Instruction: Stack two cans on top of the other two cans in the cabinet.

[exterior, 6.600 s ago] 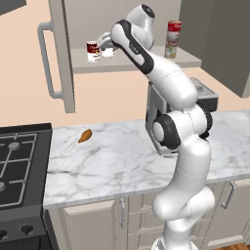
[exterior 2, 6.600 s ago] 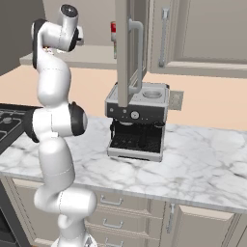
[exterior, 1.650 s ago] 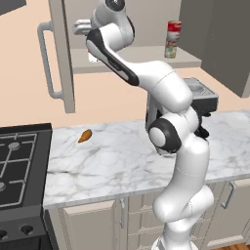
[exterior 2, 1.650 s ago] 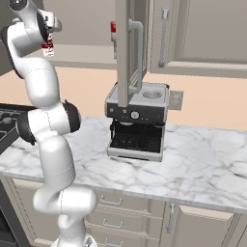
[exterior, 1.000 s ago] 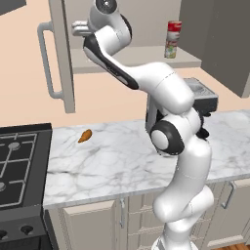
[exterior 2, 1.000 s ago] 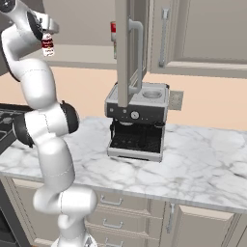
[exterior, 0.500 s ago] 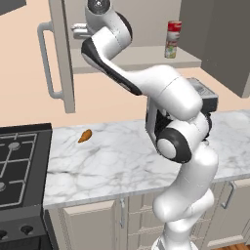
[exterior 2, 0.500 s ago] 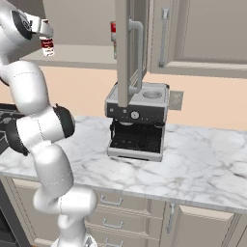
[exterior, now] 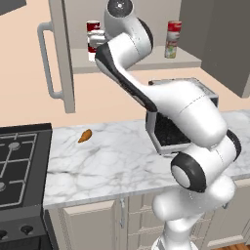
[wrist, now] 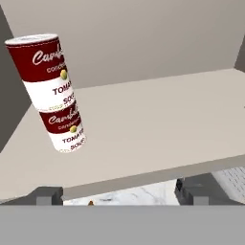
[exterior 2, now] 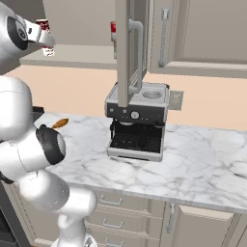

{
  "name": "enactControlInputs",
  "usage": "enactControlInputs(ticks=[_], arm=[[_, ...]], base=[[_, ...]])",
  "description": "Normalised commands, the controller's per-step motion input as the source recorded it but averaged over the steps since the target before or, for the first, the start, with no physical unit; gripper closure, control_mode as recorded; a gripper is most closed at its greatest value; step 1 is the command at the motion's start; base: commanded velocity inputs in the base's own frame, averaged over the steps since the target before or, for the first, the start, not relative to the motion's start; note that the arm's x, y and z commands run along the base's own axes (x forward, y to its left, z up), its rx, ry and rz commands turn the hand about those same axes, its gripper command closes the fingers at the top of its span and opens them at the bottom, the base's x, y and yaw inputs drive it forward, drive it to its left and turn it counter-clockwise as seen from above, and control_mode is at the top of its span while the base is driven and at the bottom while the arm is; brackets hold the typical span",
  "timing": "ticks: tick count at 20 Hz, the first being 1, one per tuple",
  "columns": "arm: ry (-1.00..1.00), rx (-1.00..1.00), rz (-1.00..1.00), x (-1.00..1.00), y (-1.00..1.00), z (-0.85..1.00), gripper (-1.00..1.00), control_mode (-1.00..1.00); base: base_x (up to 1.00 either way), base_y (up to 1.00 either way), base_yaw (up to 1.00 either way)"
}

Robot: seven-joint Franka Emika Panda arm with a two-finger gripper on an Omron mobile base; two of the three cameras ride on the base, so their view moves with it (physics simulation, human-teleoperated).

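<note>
Red-white cans (wrist: 52, 91) stacked on cabinet (wrist: 158, 129) shelf (both pairs done) | hand (wrist: 119, 194) spread, holding nothing | next: back arm away.

Two stacked cans (wrist: 55, 91) red over white; cabinet shelf (wrist: 158, 129) grey-beige.

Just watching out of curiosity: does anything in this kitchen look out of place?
One small thing: an orange-brown scrap lies loose on the marble counter near the stove. The stacked soup cans only look tilted because the hand camera is rolled.
</note>
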Motion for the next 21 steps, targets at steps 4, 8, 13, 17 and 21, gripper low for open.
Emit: enactControlInputs(ticks=[4, 8, 13, 17, 21], arm=[[-0.02, 0.09, 0.01, -0.76, -0.45, -0.67, -1.00, -1.00], [0.00, 0.04, 0.00, -0.65, -0.30, -0.86, -1.00, -1.00], [-0.01, 0.01, 0.00, -0.55, -0.36, -0.78, -1.00, -1.00], [-0.13, 0.01, 0.08, -0.75, -0.38, -0.25, -1.00, -1.00], [-0.05, 0.00, 0.01, -0.76, -0.17, -0.03, -1.00, -1.00]], base=[[0.00, 0.00, 0.00], [0.00, 0.00, 0.00], [0.00, 0.00, 0.00], [0.00, 0.00, 0.00], [0.00, 0.00, 0.00]])
